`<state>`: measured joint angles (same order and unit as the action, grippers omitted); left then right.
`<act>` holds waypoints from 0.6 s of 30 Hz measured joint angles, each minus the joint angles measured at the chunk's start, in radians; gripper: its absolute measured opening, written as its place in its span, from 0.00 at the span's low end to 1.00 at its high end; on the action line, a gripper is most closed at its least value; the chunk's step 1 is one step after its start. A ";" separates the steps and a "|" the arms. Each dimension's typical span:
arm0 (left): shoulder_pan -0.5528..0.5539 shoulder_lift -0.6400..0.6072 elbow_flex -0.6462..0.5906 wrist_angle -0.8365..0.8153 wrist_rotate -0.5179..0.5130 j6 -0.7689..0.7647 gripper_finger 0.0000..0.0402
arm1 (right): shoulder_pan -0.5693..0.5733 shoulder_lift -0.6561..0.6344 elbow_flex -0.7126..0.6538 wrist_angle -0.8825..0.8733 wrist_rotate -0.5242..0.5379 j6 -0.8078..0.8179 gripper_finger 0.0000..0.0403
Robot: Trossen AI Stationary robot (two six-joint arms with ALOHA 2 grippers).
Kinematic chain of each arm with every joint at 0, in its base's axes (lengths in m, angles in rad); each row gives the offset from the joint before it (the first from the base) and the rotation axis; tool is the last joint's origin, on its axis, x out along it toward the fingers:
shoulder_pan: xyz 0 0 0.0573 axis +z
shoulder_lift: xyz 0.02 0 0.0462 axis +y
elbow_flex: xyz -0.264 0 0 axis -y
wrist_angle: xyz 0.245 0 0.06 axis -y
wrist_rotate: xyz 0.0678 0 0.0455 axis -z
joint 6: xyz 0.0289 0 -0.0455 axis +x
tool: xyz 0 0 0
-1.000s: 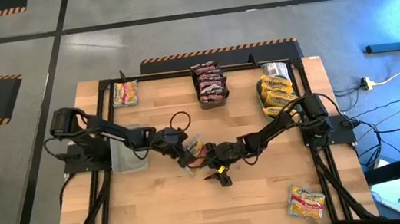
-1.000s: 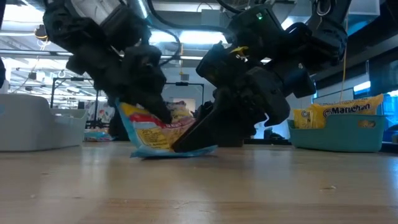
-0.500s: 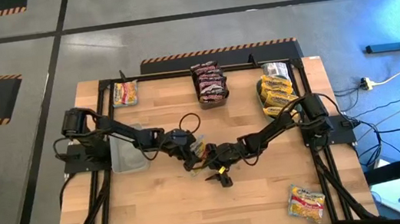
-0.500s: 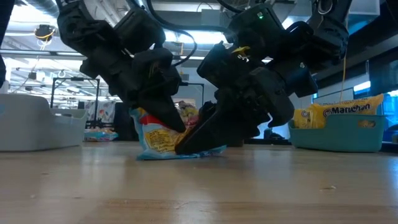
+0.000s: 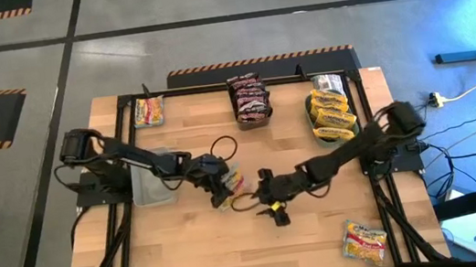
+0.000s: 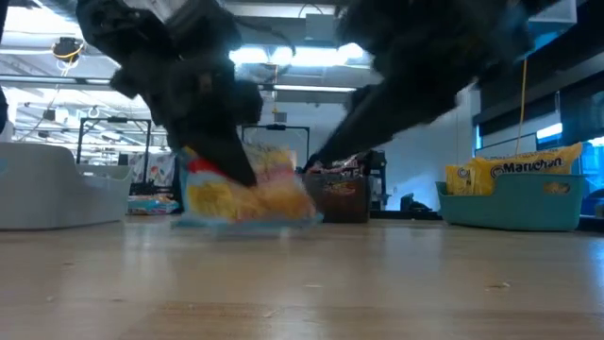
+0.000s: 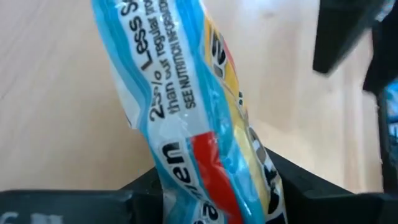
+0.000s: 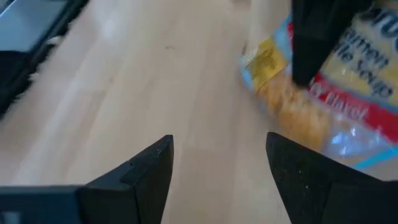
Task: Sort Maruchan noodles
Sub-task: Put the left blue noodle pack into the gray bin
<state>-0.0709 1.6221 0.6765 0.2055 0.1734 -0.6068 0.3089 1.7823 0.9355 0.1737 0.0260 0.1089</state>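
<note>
Your left gripper (image 5: 224, 189) pinches the glossy blue-and-yellow plastic noodle packet (image 5: 233, 183) upright at table centre, presumably for carrying to a bin, while your right gripper (image 5: 275, 208), fingers spread, sits empty at its four o'clock.

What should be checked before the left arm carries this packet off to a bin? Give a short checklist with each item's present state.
1. Packet gripped: the left gripper is shut on the blue-edged packet, which sits between its fingers in the left wrist view. Ok.
2. Right gripper released: open, nothing between its fingers, packet ahead of it. Ok.
3. Right arm apart from the packet: in the high view its gripper sits beside the packet, close by. Cannot tell if the way is free.
4. Packet off the table: its lower edge looks to be on the wood in the low view. Not ok.
5. Bin of yellow packets holds matching ones: cannot tell.
</note>
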 joint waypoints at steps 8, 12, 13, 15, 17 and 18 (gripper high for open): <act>-0.053 -0.198 0.001 -0.145 -0.014 0.118 0.36 | 0.134 -0.009 -0.044 -0.015 0.115 0.071 0.60; -0.082 -0.297 0.029 -0.335 -0.132 0.162 0.35 | 0.173 0.027 -0.092 0.096 0.181 0.070 0.60; -0.089 -0.318 0.048 -0.393 -0.172 0.174 0.35 | 0.171 0.028 -0.103 0.125 0.196 0.067 0.60; -0.094 -0.360 0.102 -0.541 -0.231 0.177 0.35 | 0.164 0.039 -0.112 0.151 0.207 0.066 0.60; -0.100 -0.395 0.163 -0.729 -0.270 0.176 0.35 | 0.152 0.043 -0.115 0.143 0.204 0.064 0.60; -0.101 -0.405 0.198 -0.816 -0.290 0.176 0.35 | 0.150 0.043 -0.115 0.150 0.199 0.065 0.60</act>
<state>-0.1723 1.2175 0.8749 -0.6103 -0.1171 -0.4308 0.4589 1.8256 0.8204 0.3236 0.2245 0.1737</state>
